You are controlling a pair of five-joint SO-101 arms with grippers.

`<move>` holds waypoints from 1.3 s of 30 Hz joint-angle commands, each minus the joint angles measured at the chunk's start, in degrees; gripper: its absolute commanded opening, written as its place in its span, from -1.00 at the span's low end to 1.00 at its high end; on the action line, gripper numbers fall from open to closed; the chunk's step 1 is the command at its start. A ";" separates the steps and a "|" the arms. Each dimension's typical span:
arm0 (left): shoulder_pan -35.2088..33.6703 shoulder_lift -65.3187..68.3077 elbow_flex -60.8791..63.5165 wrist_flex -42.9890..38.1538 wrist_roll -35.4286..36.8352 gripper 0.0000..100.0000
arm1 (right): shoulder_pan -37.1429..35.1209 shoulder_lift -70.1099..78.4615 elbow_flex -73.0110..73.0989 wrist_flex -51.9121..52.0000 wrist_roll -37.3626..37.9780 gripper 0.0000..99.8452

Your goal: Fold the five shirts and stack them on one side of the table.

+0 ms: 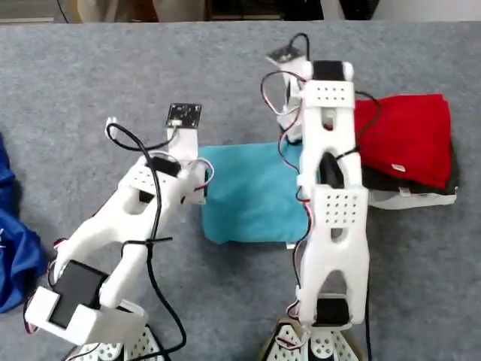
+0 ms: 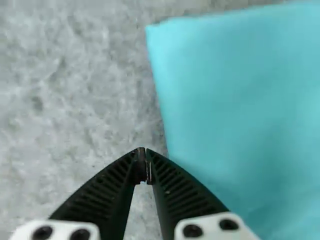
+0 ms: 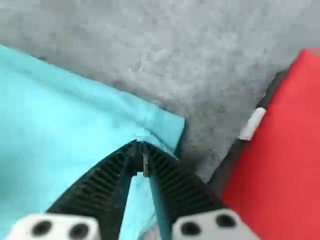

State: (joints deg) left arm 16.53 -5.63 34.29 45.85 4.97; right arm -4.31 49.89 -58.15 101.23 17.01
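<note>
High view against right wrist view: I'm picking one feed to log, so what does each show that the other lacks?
High view adds: the left arm and right arm whole, a blue shirt at the table's left edge, and a white shirt at the bottom of the stack. Right wrist view adds: the right gripper close up, shut, its tips at the teal shirt's corner. Shared: the teal shirt, the red shirt lying on a dark shirt, and the grey table.
</note>
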 commanded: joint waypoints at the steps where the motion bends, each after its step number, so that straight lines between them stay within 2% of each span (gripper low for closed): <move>1: -2.64 -0.13 -7.47 3.08 -0.79 -0.96 | -0.84 -15.60 5.58 1.23 -2.11 -0.99; 6: -6.51 0.57 -14.95 4.04 -0.44 -0.95 | 0.22 -30.37 16.84 1.14 -1.85 -0.99; 12: -6.68 8.66 -22.33 4.75 1.05 -0.83 | 0.31 -45.05 35.30 0.97 -1.85 -0.99; 18: -6.77 20.35 -35.25 15.56 0.88 -0.83 | 1.01 -56.57 52.88 1.05 -2.20 -0.99; 21: -8.88 22.64 -37.45 17.76 1.23 -0.83 | 1.10 -62.73 63.87 1.14 -2.90 -0.88; 26: -10.99 19.47 -30.15 16.09 1.14 -0.83 | -0.31 -72.40 81.45 -0.70 -14.95 -0.48; 30: -11.16 17.01 -16.00 5.98 0.79 -0.83 | -2.68 -73.98 89.89 -8.70 -34.11 -0.17; 32: -11.96 15.25 -14.15 3.08 0.70 -0.83 | -4.26 -73.98 93.41 -15.47 -41.67 -0.06; 36: -13.54 14.11 -14.15 2.29 1.05 -0.83 | -7.52 -73.45 98.86 -28.04 -47.03 0.00; 39: -13.63 14.20 -14.15 2.29 0.88 -0.83 | -8.31 -69.76 101.41 -32.88 -49.41 0.00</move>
State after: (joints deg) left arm 3.69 11.52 20.22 48.84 5.67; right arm -11.34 -21.67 41.63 73.45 -29.23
